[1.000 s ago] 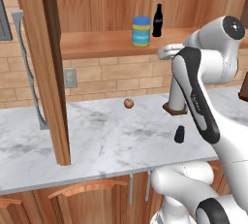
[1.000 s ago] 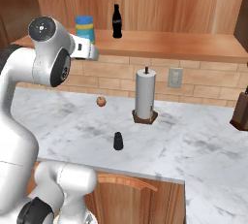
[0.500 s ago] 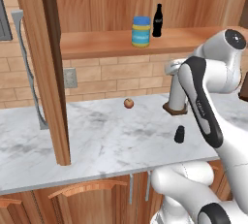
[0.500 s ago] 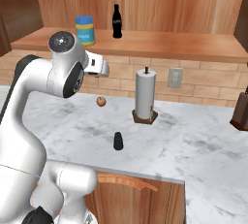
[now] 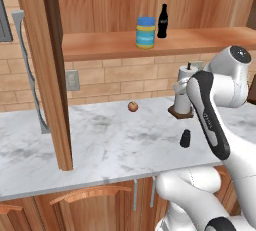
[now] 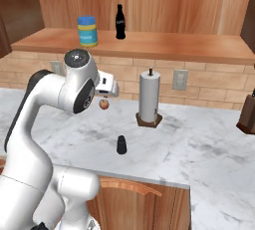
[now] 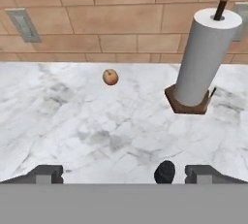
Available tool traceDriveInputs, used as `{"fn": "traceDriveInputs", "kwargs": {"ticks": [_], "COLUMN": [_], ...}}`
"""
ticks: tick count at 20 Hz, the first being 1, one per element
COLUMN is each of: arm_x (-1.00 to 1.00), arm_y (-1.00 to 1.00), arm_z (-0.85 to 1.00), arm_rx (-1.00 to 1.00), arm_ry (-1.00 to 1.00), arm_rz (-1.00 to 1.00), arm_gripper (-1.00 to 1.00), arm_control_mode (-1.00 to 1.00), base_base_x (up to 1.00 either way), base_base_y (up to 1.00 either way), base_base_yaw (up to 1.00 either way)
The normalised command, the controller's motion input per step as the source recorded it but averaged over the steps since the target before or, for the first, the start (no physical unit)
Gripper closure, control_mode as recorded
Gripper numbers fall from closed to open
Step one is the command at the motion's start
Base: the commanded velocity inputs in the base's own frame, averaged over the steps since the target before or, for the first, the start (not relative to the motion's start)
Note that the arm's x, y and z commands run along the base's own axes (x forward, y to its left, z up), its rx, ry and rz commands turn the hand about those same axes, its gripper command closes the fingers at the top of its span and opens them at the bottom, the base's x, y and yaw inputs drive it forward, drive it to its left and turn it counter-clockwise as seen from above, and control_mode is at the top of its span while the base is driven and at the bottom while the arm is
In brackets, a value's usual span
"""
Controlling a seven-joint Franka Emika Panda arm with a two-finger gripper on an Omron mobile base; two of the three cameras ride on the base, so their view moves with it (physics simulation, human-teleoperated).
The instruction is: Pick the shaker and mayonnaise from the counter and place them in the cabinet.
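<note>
The mayonnaise [image 5: 146,32] [image 6: 87,31], a blue-lidded jar, stands on the cabinet [image 5: 100,43] [image 6: 174,46] shelf, left of a black cola bottle [image 5: 162,21]. The small black shaker [image 5: 185,138] [image 6: 121,145] stands upright on the white marble counter [image 5: 110,145] [image 6: 199,149], near its front edge. My gripper [image 7: 125,174] hangs open above the counter and holds nothing. In the hand view the shaker [image 7: 165,172] shows low between the fingertips, close to the right one [image 7: 203,173]. The hand [image 6: 105,85] sits below shelf height, well above the shaker.
A white paper-towel roll [image 6: 149,97] [image 7: 206,58] on a wooden base stands behind the shaker. A small apple [image 5: 132,106] [image 7: 110,77] lies near the brick wall. The cabinet's upright side panel [image 5: 50,70] reaches down to the counter at the left. A dark knife block [image 6: 248,117] stands at the far right.
The hand has drawn back from the shelf and come down toward the counter, staying open. The mayonnaise stays on the shelf and the shaker has not moved.
</note>
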Motion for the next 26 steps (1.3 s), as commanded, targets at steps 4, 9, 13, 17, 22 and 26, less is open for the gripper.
{"fn": "traceDriveInputs", "kwargs": {"ticks": [4, 9, 13, 17, 22, 26], "arm_x": [-0.27, -0.13, -0.02, 0.00, 0.00, 0.00], "arm_y": [-0.12, -0.20, -0.28, -0.28, -0.24, -0.17], "arm_z": [-0.55, -0.53, -0.42, -0.41, -0.45, -0.40], "arm_rx": [-0.02, -0.04, -0.03, -0.02, -0.01, 0.00], "arm_ry": [0.06, 0.06, 0.04, 0.05, 0.08, 0.10], "arm_rz": [0.01, 0.02, 0.05, 0.05, 0.05, 0.05], "arm_gripper": [-1.00, -1.00, -1.00, -1.00, -1.00, -1.00], "arm_control_mode": [-1.00, -1.00, -1.00, -1.00, -1.00, -1.00], "base_base_x": [0.00, 0.00, 0.00, 0.00, 0.00, 0.00], "base_base_y": [0.00, 0.00, 0.00, 0.00, 0.00, 0.00], "base_base_yaw": [0.00, 0.00, 0.00, 0.00, 0.00, 0.00]}}
